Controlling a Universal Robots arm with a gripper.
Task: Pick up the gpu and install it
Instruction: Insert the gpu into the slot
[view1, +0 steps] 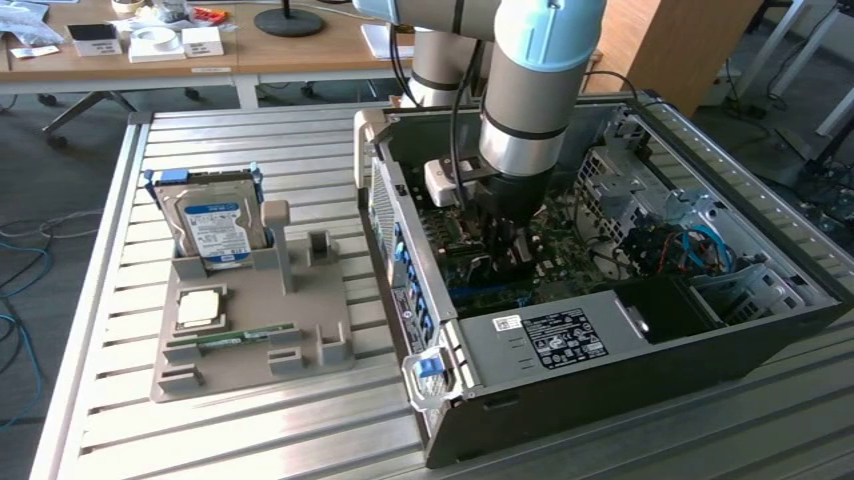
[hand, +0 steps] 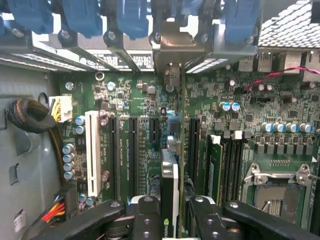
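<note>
In the wrist view the gpu (hand: 170, 172) appears edge-on as a thin card with a pale metal end, standing upright over the green motherboard (hand: 140, 100) among the black expansion slots (hand: 133, 150). My gripper (hand: 170, 215) is shut on it, with one black finger (hand: 145, 212) on each side of the card. Whether the card's edge sits in a slot I cannot tell. In the exterior view my gripper (view1: 510, 238) reaches straight down into the open computer case (view1: 601, 400), near its slotted wall, and the arm hides most of the card.
Blue card latches (hand: 135, 15) line the case wall beyond the card. A white slot (hand: 92, 150), RAM sticks (hand: 215, 165) and a CPU socket (hand: 277, 185) flank it. Outside the case, a grey fixture (view1: 314, 335) holds a hard drive (view1: 214, 225) and a RAM stick (view1: 247, 337).
</note>
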